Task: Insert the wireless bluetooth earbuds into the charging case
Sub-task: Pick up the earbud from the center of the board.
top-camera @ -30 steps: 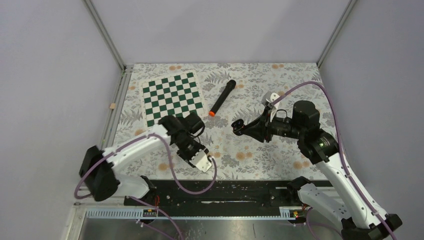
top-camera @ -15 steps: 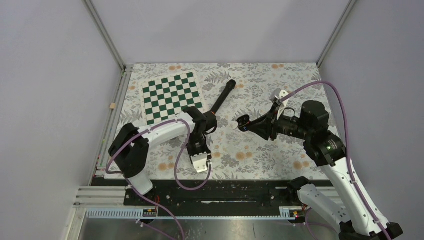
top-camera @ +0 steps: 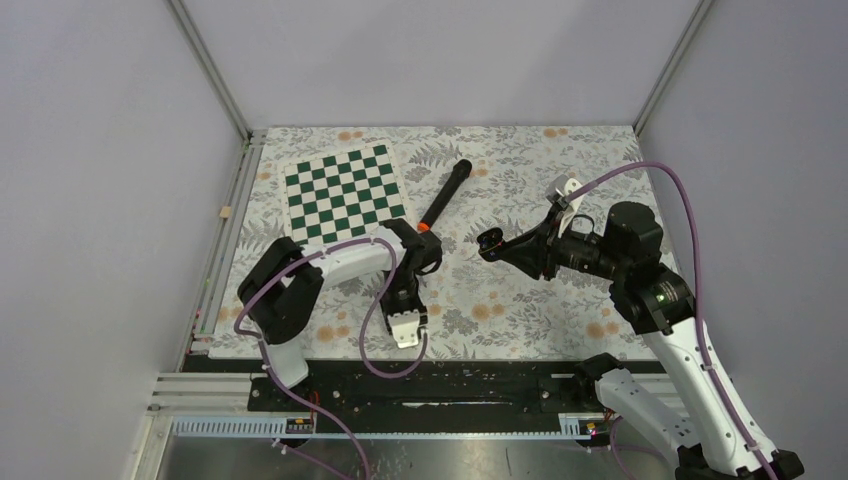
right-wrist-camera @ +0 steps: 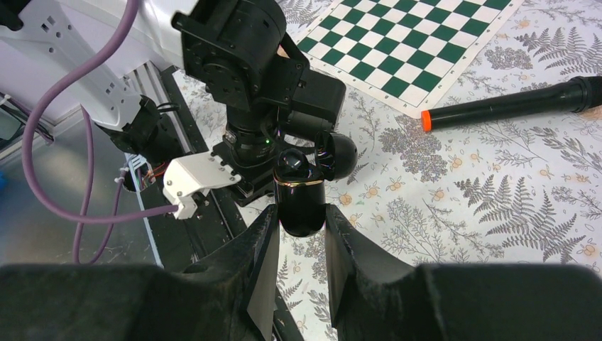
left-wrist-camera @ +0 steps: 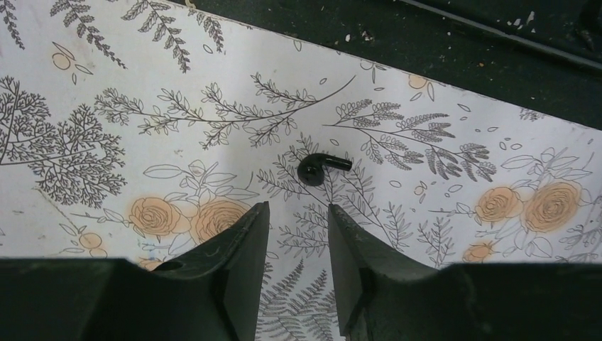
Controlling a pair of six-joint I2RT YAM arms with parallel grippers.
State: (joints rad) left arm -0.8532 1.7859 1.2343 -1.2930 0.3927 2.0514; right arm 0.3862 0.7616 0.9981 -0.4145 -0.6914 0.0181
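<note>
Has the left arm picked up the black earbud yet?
No, the black earbud lies on the floral tablecloth just beyond the left fingers, which are apart with nothing between them.

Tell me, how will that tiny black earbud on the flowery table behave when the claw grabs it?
The black earbud looks hard and smooth, so it may slip out of the left gripper when squeezed. Its round head and thin stem suggest it could pivot or skid if nudged. Being so small, it is probably very light.
</note>
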